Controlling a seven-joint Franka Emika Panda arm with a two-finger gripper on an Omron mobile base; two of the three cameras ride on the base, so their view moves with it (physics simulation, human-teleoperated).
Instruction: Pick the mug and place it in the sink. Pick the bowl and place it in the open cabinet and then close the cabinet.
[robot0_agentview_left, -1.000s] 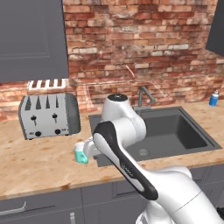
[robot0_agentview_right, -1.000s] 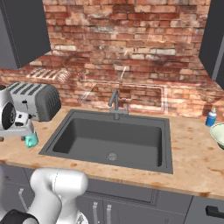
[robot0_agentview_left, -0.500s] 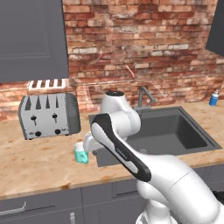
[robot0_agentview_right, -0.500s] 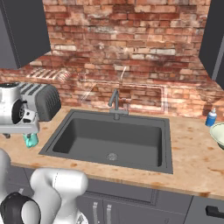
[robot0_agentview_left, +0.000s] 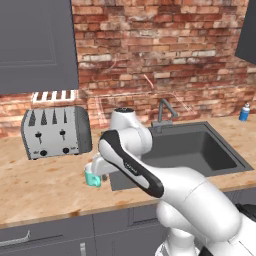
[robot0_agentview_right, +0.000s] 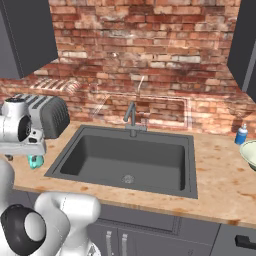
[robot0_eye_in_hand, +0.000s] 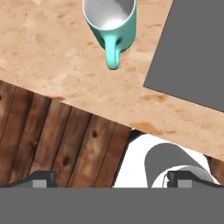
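I am looking across the counter (robot0_agentview_left: 45, 185) from the big dark sink (robot0_agentview_right: 130, 160) down to the small teal mug (robot0_eye_in_hand: 111, 19); the mug is standing upright on the wood just beside the sink's left edge, in front of the toaster (robot0_agentview_left: 55, 131); my gripper (robot0_eye_in_hand: 111, 178) is hovering short of it, on its near side, with fingers spread wide, holding nothing; I am judging the mug light, rigid and glossy, so I am favouring the rim wall over the thin handle.

The arm's elbow has swung lower and forward while the hand moved closer to the mug (robot0_agentview_left: 92, 178), still short of it.
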